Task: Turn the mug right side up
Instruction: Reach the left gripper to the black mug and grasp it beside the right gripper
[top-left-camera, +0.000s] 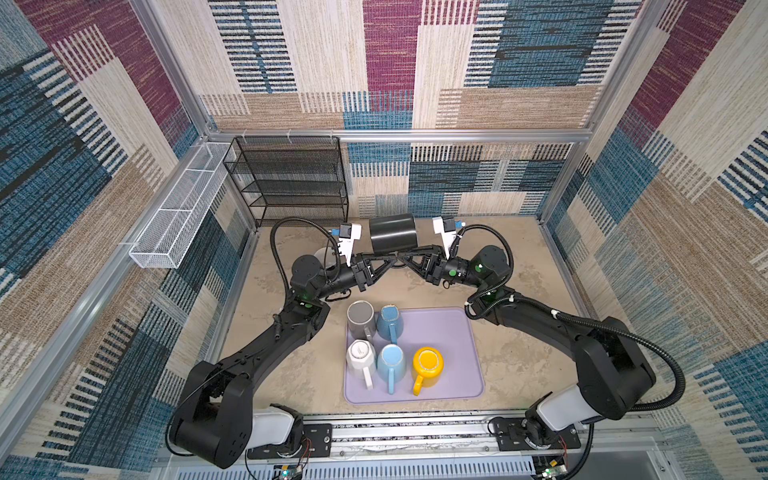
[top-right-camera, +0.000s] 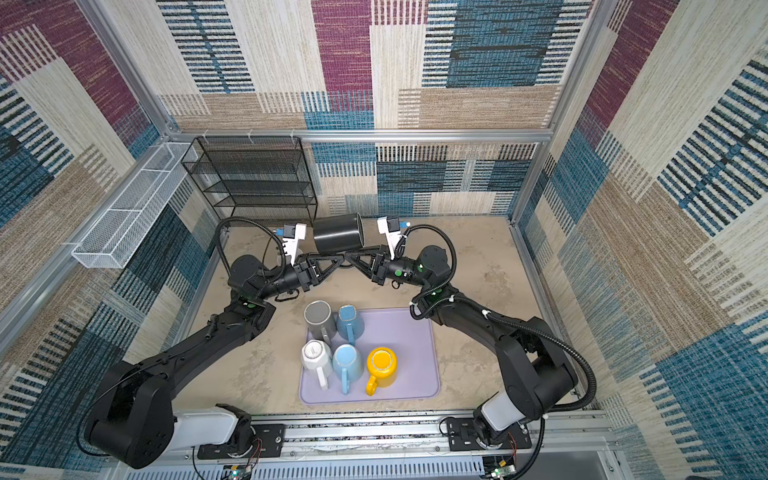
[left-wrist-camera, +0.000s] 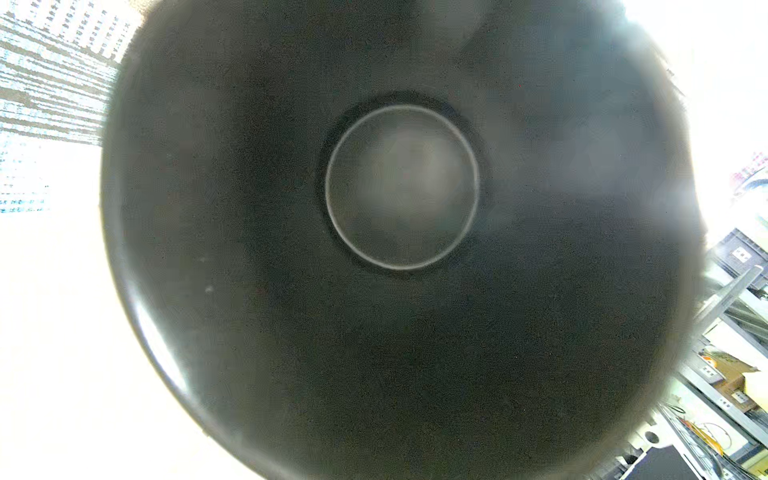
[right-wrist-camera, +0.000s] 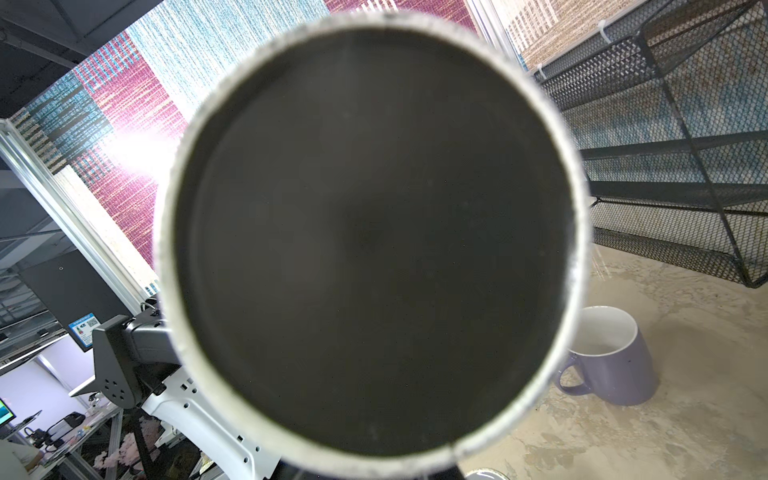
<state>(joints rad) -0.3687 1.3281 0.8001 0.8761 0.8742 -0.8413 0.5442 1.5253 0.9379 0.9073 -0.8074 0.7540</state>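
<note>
A black mug (top-left-camera: 392, 235) (top-right-camera: 337, 237) hangs on its side in the air near the back of the table. Its body fills both wrist views: its inside and bottom ring (left-wrist-camera: 399, 332) in the left wrist view, its pale-rimmed base (right-wrist-camera: 374, 249) in the right wrist view. Both top views show my left gripper (top-left-camera: 392, 262) and my right gripper (top-left-camera: 404, 260) meeting tip to tip just under the mug. Each looks shut there on the mug's underside. The handle and the fingertips show just below the mug's body.
A lilac tray (top-left-camera: 457, 332) in front holds several mugs, among them a grey (top-left-camera: 360, 320) and a yellow one (top-left-camera: 428, 365). A purple mug (right-wrist-camera: 615, 365) stands upright on the table by the left arm. A black wire rack (top-left-camera: 291, 178) and a white mesh basket (top-left-camera: 183, 208) stand back left.
</note>
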